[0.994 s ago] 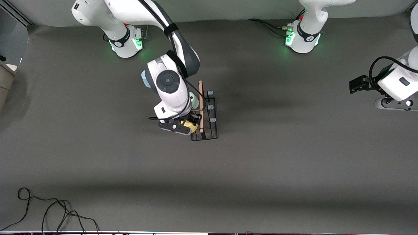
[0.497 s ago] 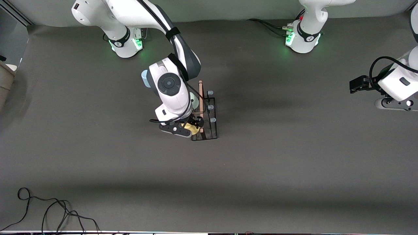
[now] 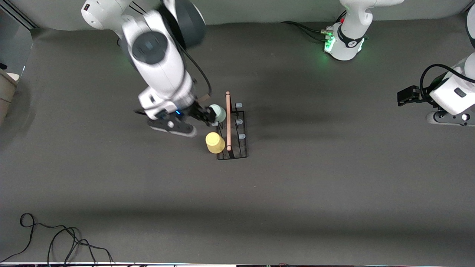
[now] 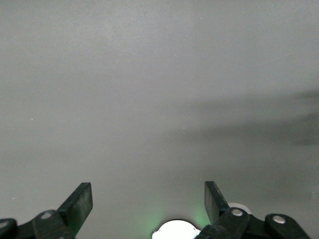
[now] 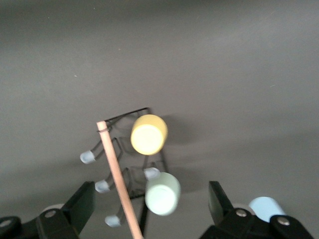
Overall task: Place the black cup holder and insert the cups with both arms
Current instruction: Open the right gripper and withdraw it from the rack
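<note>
The rack (image 3: 237, 150) stands on the counter (image 3: 297, 185) about midway between the two arms' ends, with its long side running from nearer the front camera to farther away. Its wooden rod (image 3: 228, 120) lies along the top, in the same direction.

The yellow cup (image 3: 215, 142) sits mouth-down and tilted on the peg nearest the front camera, on the side of the rack toward the right arm's end. In the right wrist view its closed bottom (image 5: 148, 134) faces the camera. The green cup (image 3: 219, 113) hangs on a peg of the same side, farther from the front camera than the yellow one, and it too shows its bottom in the right wrist view (image 5: 162, 193). On the rack's side toward the left arm's end, three pale peg tips (image 3: 239, 121) stick out in a row.

The blue cup (image 5: 266, 206) shows only in the right wrist view. It is apart from the rack and partly hidden by a finger.

The right pincer (image 3: 203, 114) is up in the air just beside the green cup, at the rack's edge. Its fingers are spread wide (image 5: 150, 188) and hold nothing.

The left arm waits at its own end of the counter. The left pincer (image 3: 405, 95) hangs over bare counter with its fingers apart (image 4: 147, 191) and holds nothing.

A black cable (image 3: 55, 241) lies coiled at the near corner toward the right arm's end.
</note>
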